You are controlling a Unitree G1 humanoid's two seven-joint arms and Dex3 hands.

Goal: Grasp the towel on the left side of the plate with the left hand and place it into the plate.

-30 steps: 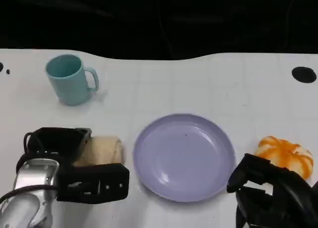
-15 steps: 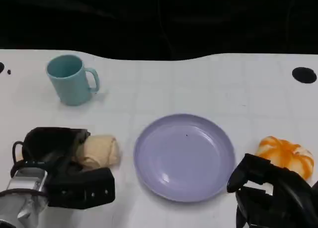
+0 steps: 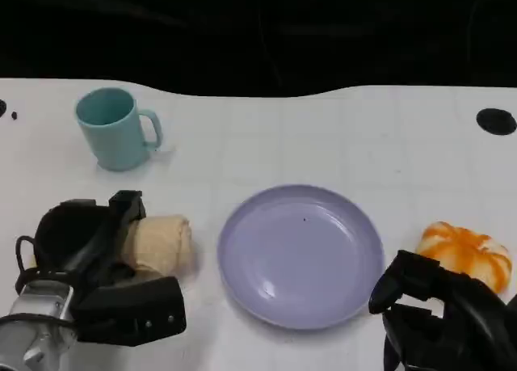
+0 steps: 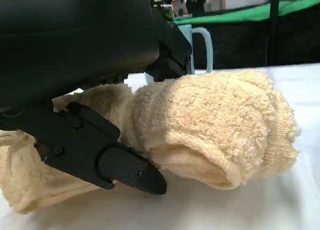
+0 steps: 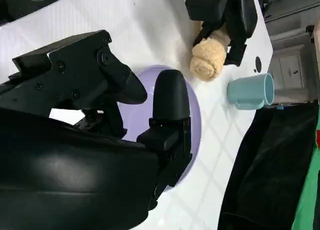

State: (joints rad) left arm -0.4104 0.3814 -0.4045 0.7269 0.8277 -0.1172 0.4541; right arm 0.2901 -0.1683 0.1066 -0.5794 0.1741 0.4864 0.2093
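One rolled towel (image 3: 161, 243) lies on the table (image 3: 323, 137) just left of the one plate (image 3: 300, 255), not in it. The left hand (image 3: 101, 266) grips the towel, with fingers (image 4: 110, 157) on both sides of the roll. The right hand (image 3: 440, 318) holds nothing, fingers closed, near one orange-and-white object (image 3: 464, 254). One mug (image 3: 117, 128) stands at the far left.

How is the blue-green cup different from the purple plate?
The teal ceramic mug stands tall and deep, with a handle on its side; the round lavender plate lies low and shallow, with no handle. The plate is much wider than the mug. The mug sits near the table's far left; the plate sits nearer the middle. Both are empty and rest on the white table.
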